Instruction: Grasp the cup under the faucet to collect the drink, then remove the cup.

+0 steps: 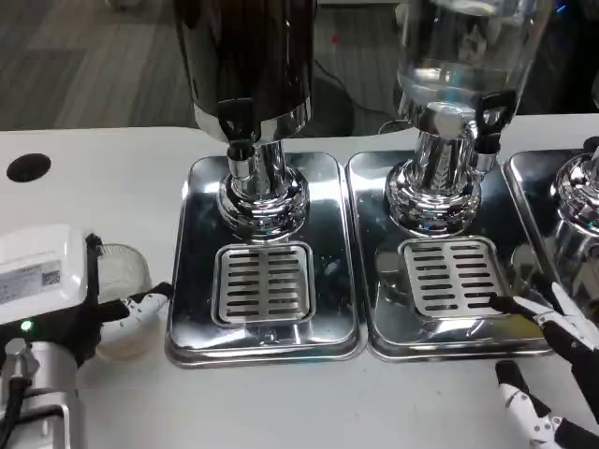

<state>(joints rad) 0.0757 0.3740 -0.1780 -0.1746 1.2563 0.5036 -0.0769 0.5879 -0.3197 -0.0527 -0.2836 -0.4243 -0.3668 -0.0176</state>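
- While the left hand (56,290) grips the cup (122,281) on the table (112,168), left of the dark dispenser's tray (197,281).
- Right hand (552,365): fingers spread, holding nothing, beside the middle tray (384,318).

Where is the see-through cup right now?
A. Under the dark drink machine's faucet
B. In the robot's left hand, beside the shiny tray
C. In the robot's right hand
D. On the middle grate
B: the clear cup sits in the left hand on the white table, just left of the left tray, and nothing stands on its grate under the faucet.
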